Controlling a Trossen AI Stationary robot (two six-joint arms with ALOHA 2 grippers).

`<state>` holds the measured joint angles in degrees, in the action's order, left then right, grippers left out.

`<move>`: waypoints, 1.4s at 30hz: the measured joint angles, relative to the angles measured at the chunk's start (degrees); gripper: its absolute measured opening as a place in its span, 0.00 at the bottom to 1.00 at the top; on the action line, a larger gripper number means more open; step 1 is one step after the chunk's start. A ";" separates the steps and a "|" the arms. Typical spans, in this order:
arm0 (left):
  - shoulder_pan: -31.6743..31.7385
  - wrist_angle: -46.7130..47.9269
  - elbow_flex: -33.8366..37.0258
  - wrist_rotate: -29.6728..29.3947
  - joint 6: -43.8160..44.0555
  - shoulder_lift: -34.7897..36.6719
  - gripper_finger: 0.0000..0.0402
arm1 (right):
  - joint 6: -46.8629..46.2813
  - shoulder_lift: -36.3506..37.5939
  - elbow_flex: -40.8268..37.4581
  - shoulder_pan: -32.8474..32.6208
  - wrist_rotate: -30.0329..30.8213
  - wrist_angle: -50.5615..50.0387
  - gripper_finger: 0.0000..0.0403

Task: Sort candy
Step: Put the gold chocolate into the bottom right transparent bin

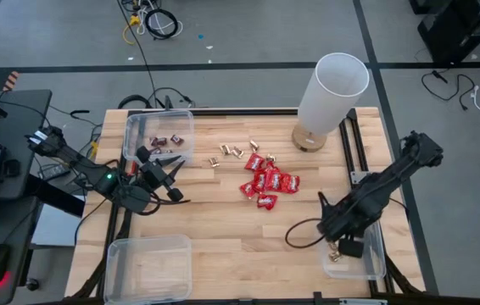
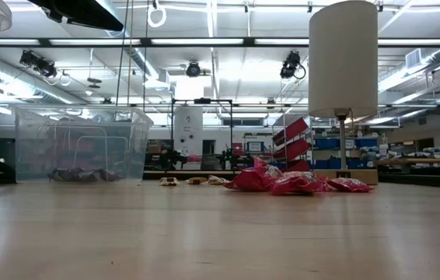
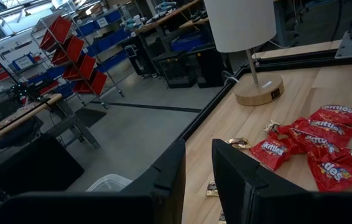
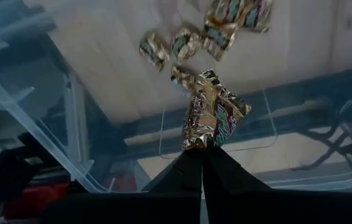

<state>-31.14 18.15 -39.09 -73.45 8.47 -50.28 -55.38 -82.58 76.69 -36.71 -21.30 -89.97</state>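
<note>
My right gripper [image 4: 202, 152] pinching a crinkled gold-foil candy [image 4: 213, 118] over the clear plastic bin [image 1: 376, 267] at five o'clock, my left gripper [image 3: 198, 162] fingers parted, empty, beside the nine o'clock bin [image 1: 134, 127], shiny red packets [image 1: 267, 182] mid-table.

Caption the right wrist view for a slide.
Right tool, shut on a crinkled gold-foil wrapped candy, holds it over the clear plastic bin where more gold-foil pieces lie.

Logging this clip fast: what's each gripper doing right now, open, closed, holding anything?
Left gripper: open, empty, by the bin holding dark bars.
Right gripper: shut on a gold-foil candy, over the bin at the table's right edge.
</note>
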 joint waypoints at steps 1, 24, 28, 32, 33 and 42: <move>0.01 0.00 0.00 0.00 0.00 0.00 0.21 | 0.32 -0.89 0.00 -0.32 -0.65 0.05 0.00; 0.00 -0.02 0.00 0.00 0.72 0.00 0.21 | 17.88 -13.53 -0.02 -4.52 0.47 3.82 0.00; 0.02 -0.02 0.00 0.00 0.76 0.00 0.21 | 16.54 -13.53 -0.02 -4.51 3.90 3.92 0.02; 0.00 -0.02 0.00 0.00 0.76 0.02 0.21 | 16.38 -13.53 -0.02 -4.37 5.20 4.37 0.06; 0.02 -0.02 0.00 0.00 0.76 0.02 0.21 | 16.21 -13.53 -0.02 -4.37 5.22 4.37 0.07; 0.02 -0.02 0.00 0.00 0.79 0.02 0.21 | 15.00 -13.53 0.02 -4.36 5.34 3.82 0.16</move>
<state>-31.11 18.13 -39.09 -73.45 9.26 -50.26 -40.39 -96.12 76.71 -41.07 -15.95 -86.16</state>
